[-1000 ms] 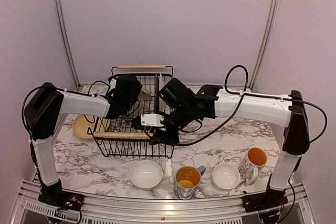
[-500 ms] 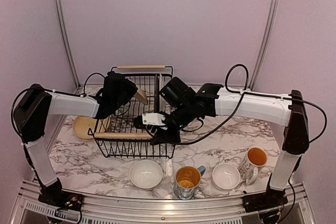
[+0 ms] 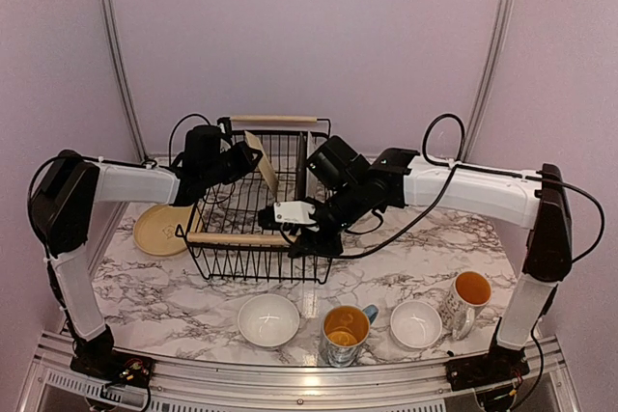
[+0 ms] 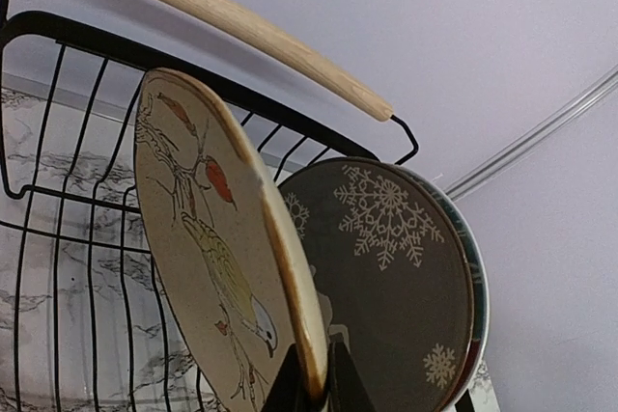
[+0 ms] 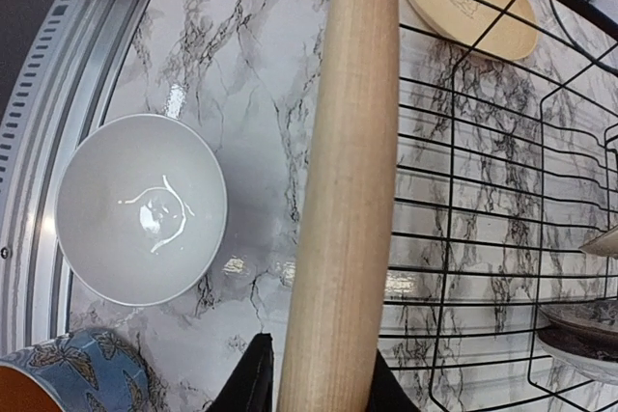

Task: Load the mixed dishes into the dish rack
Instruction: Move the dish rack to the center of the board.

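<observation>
left hand [image 4: 315, 385] pinching cream bird plate [image 4: 198, 238] rim, right hand [image 5: 314, 383] clamping pale wooden rack handle [image 5: 348, 171]

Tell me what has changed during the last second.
The dish rack slid slightly right, its near wooden handle clamped in the right gripper. The left gripper turned, standing the bird plate it pinches more upright. Both white bowls, both mugs and the pale yellow plate stayed put.

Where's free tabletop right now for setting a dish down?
Bare marble front-left, between the pale yellow plate and the left bowl; also right of the dish rack, beyond the white mug. Crowded: front row of bowls and mugs.
</observation>
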Motion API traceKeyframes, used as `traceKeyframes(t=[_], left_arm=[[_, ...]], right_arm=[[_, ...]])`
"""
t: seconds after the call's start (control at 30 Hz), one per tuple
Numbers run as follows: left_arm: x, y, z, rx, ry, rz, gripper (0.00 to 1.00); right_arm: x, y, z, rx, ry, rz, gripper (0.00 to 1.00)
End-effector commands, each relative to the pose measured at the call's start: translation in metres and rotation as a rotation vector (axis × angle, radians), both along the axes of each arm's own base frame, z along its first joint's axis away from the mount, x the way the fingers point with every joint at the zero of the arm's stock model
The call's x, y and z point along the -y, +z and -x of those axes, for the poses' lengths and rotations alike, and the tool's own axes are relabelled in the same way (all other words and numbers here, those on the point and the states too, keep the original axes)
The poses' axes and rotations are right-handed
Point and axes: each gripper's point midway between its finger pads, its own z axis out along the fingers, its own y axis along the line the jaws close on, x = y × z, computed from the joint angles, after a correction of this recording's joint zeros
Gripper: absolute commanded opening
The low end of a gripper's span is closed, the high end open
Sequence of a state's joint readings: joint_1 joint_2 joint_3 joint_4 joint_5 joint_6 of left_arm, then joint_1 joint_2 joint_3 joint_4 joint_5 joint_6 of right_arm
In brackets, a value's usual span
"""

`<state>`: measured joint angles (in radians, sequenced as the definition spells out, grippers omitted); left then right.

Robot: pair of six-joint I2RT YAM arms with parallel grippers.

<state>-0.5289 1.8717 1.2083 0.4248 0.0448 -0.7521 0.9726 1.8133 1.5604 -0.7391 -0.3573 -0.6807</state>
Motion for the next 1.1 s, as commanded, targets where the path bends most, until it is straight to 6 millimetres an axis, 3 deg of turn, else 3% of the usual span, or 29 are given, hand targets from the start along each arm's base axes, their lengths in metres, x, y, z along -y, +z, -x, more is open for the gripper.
traceKeyframes(t=[0.0, 0.17, 0.43, 0.63, 0.87, 1.07], left_arm=[[0.027, 0.062, 0.004, 0.200, -0.155, 0.109, 0.00], [0.031, 0.076, 0.020, 0.188, -0.183, 0.295, 0.00], [0.044, 0.099, 0.033, 0.220, -0.283, 0.216, 0.00], [0.047, 0.120, 0.047, 0.266, -0.355, 0.119, 0.00], [0.060, 0.128, 0.049, 0.282, -0.434, 0.096, 0.00], [0.067, 0.124, 0.037, 0.291, -0.440, 0.056, 0.00]], right_arm=[[0.046, -0.052, 0.029, -0.136, 0.035, 0.222, 0.25], [0.043, -0.056, 0.030, -0.163, 0.035, 0.232, 0.26], [0.052, -0.053, 0.028, -0.148, 0.032, 0.257, 0.32], [0.063, -0.041, 0.017, -0.098, 0.005, 0.246, 0.34], [0.083, -0.031, 0.009, -0.048, -0.022, 0.254, 0.33], [0.087, -0.002, 0.014, -0.048, -0.012, 0.193, 0.47]])
